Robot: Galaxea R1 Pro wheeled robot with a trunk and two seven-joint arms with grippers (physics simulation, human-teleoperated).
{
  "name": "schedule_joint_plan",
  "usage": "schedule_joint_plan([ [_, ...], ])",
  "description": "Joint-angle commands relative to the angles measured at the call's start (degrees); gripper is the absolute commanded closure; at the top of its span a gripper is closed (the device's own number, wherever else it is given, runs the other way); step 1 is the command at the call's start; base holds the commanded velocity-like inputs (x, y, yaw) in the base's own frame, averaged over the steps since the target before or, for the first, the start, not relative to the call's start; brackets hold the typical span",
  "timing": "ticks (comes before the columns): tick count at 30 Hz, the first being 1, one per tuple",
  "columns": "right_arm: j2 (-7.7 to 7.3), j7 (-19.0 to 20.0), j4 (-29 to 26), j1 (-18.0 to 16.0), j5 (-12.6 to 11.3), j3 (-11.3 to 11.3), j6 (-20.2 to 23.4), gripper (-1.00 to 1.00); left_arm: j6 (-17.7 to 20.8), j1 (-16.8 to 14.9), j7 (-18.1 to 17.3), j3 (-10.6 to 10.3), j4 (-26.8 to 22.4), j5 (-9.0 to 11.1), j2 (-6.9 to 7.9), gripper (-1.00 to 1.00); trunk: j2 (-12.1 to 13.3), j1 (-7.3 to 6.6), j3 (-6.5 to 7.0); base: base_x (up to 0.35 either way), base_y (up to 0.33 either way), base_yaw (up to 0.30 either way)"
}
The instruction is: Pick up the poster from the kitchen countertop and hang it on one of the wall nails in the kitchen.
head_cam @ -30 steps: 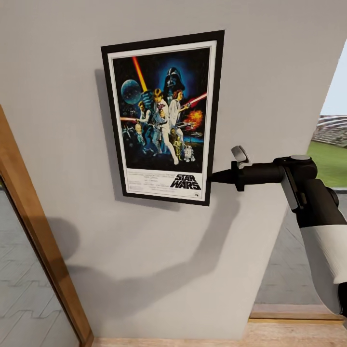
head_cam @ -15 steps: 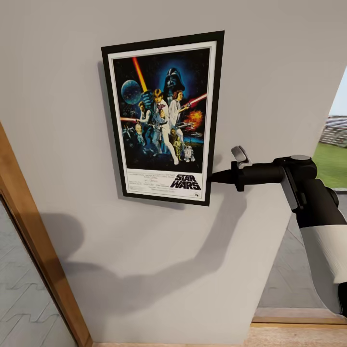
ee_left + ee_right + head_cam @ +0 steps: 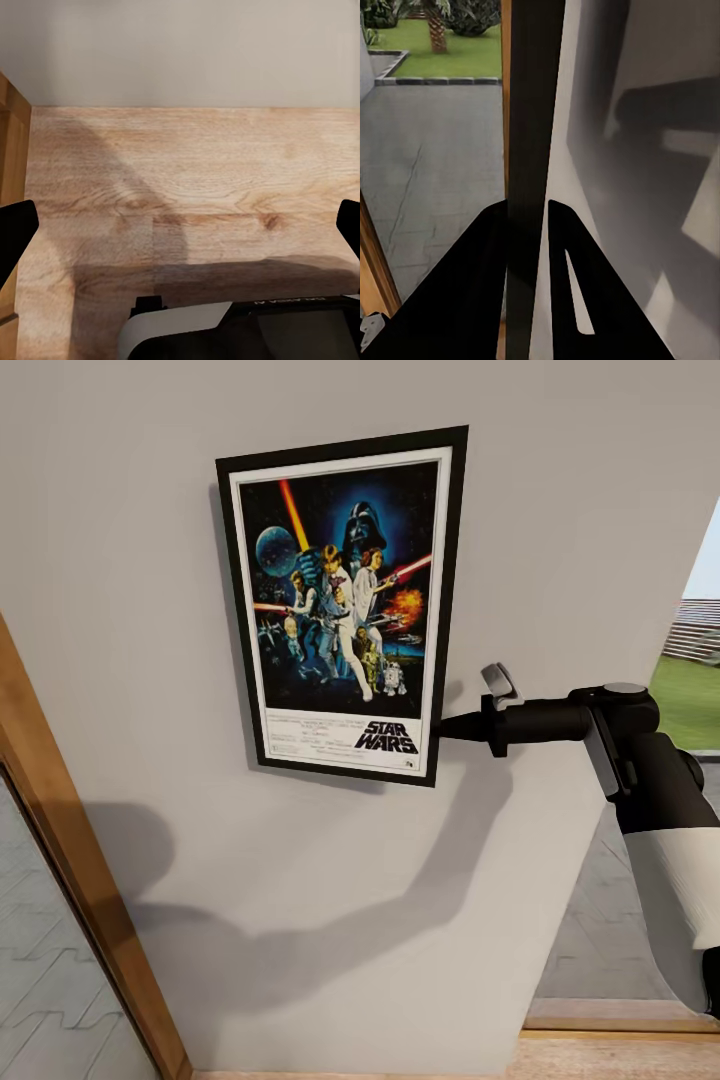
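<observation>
A: While the right gripper [image 3: 440,726] has its black fingers [image 3: 480,285] pinched on the lower right edge of the flat, black-framed Star Wars poster [image 3: 345,610], the poster sits up against the pale grey wall [image 3: 560,510], a little tilted. No nail shows; if there is one, the frame hides it.

B: So the risk, I'd judge, is letting go without a catch. The poster would slide down the wall to the light wooden floor [image 3: 195,172].

A: Yes, and a one-corner grip lets it swing. Room?

B: Bare wall all round the frame. The brown wooden door frame [image 3: 70,860] is well off to one side, an open doorway [image 3: 690,670] beyond the arm on the other.

A: The left gripper [image 3: 180,232]?

B: Fingers spread wide, holding nothing, aimed at the floor.
</observation>
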Motion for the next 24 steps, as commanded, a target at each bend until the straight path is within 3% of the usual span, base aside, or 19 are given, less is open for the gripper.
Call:
schedule_joint_plan([
  [1, -0.06, 0.0, 0.0, 0.0, -0.3, 0.1, 0.7, 1.00, -0.1, 0.0, -0.5, 0.4, -0.1, -0.4, -0.06, -1.00, 0.0, 0.02, -0.01, 0.000, 0.000, 0.000],
  [7, -0.06, 0.0, 0.0, 0.0, -0.3, 0.1, 0.7, 1.00, -0.1, 0.0, -0.5, 0.4, -0.1, -0.4, -0.06, -1.00, 0.0, 0.02, -0.01, 0.000, 0.000, 0.000],
  [15, -0.06, 0.0, 0.0, 0.0, -0.3, 0.1, 0.7, 1.00, -0.1, 0.0, -0.4, 0.3, -0.1, -0.4, 0.61, -1.00, 0.0, 0.02, -0.01, 0.149, 0.000, 0.000],
  [16, 1.44, 3.9, -3.0, 0.0, -10.0, 8.0, -4.2, 1.00, -0.1, 0.0, -0.4, 0.3, -0.1, -0.4, 0.62, -1.00, 0.0, 0.02, -0.01, 0.042, 0.000, 0.000],
  [17, -0.06, 0.0, 0.0, 0.0, -0.3, 0.1, 0.7, 1.00, -0.1, 0.0, -0.4, 0.3, -0.1, -0.4, 0.63, -1.00, 0.0, 0.02, -0.01, 0.033, 0.000, 0.000],
  [19, -0.06, 0.0, 0.0, 0.0, -0.3, 0.1, 0.7, 1.00, -0.1, 0.0, -0.4, 0.3, -0.1, -0.4, 0.64, -1.00, 0.0, 0.02, -0.01, 0.019, 0.000, 0.000],
  [20, -0.06, 0.0, 0.0, 0.0, -0.3, 0.1, 0.7, -1.00, -0.1, 0.0, -0.4, 0.3, -0.1, -0.4, 0.64, -1.00, 0.0, 0.02, -0.01, 0.014, 0.000, 0.000],
  [24, -0.06, 0.0, 0.0, 0.0, -0.3, 0.0, 0.8, -1.00, -0.1, 0.0, -0.4, 0.3, -0.1, -0.4, 0.65, -1.00, 0.0, 0.02, -0.01, 0.004, 0.000, 0.000],
])
